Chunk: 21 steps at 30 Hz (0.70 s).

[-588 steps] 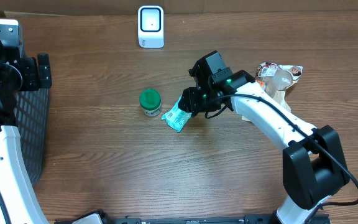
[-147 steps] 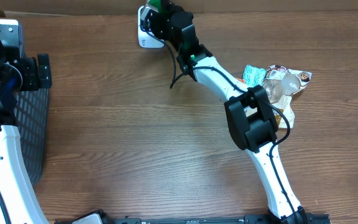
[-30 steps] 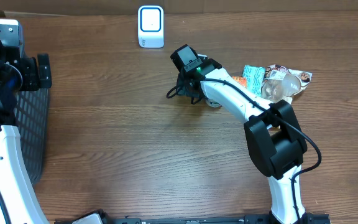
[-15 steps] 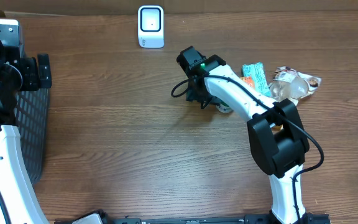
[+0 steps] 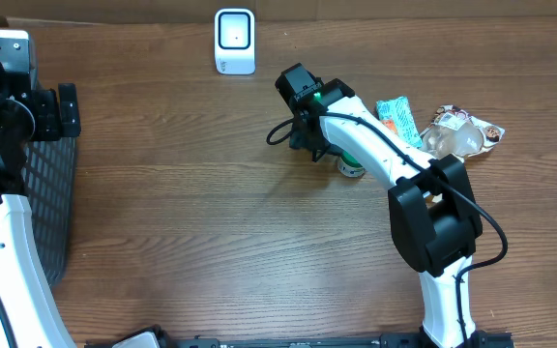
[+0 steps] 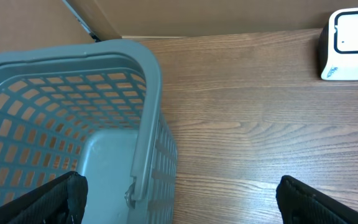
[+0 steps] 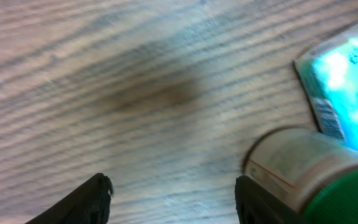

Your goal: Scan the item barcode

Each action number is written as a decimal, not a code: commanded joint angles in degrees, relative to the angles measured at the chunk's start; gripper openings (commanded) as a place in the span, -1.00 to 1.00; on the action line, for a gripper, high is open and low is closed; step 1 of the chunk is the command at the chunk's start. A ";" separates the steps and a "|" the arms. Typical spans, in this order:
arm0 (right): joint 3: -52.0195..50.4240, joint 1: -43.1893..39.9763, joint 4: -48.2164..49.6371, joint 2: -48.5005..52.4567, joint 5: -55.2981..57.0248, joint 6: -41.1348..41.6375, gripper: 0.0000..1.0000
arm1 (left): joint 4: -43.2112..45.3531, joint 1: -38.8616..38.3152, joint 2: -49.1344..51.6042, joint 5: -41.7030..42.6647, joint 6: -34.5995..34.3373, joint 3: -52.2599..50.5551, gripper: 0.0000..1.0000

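Observation:
A small jar with a green lid rests on the wooden table, just right of my right gripper. In the right wrist view the jar is beside the outer face of the right fingertip, not between the fingers. The right gripper is open over bare wood. The white barcode scanner stands at the table's back edge and shows in the left wrist view too, scanner. My left gripper is open, at the basket's rim.
A teal packet and a crumpled snack bag lie right of the jar. A grey mesh basket stands at the table's left edge. The teal packet lies just behind the jar.
The right arm has shifted a little to the right and the jar now shows beside it. The snack bag has slid right. The left arm has not moved.

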 commanded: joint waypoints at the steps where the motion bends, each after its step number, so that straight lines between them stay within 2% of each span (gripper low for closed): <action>1: 1.57 -0.50 -1.73 -2.38 2.49 -0.02 0.24 | 0.22 0.20 -0.02 0.44 1.05 1.16 0.99; 14: 1.60 -4.48 -12.63 -2.73 6.40 -0.11 0.24 | 0.22 0.20 -0.02 0.46 1.07 1.16 0.99; 21: 2.21 -5.27 -13.70 -6.78 5.03 -4.63 0.26 | 0.22 0.20 -0.02 0.44 1.05 1.16 0.99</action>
